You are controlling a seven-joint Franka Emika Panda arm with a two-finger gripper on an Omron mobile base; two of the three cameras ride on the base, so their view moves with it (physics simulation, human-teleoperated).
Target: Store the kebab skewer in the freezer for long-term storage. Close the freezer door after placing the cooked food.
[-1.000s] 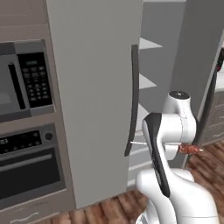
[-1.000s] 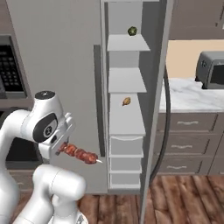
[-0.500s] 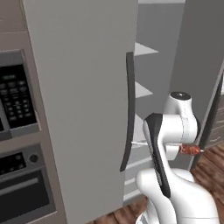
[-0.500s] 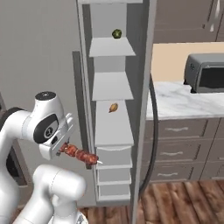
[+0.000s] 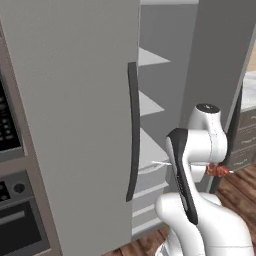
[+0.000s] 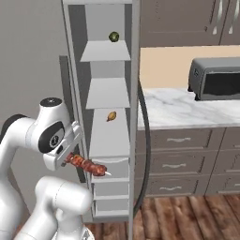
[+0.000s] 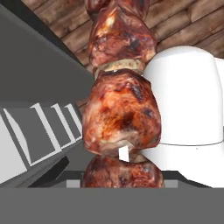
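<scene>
My gripper (image 6: 68, 156) is shut on the kebab skewer (image 6: 87, 164), which it holds level at about drawer height in front of the open freezer (image 6: 108, 96). The reddish-brown meat chunks sit by the fingers and the pale tip points at the white drawers (image 6: 110, 168). From the left, the meat (image 5: 218, 171) peeks out behind the arm and the stick tip (image 5: 160, 162) shows on the other side. In the hand view the kebab skewer (image 7: 120, 116) hides the fingertips. The freezer door (image 6: 135, 70) stands swung open at the compartment's right, its dark handle (image 6: 146, 136) facing the counter.
The closed grey door (image 5: 75, 100) with its bar handle (image 5: 132, 130) is close on the left. A small green item (image 6: 114, 36) and a drumstick-like item (image 6: 111, 116) lie on freezer shelves. A toaster oven (image 6: 215, 77) stands on the marble counter (image 6: 187, 110). An oven panel (image 5: 15, 200) is far left.
The whole picture has shifted and grown, so the base has driven closer to the freezer. The arm keeps the same pose with the skewer still held.
</scene>
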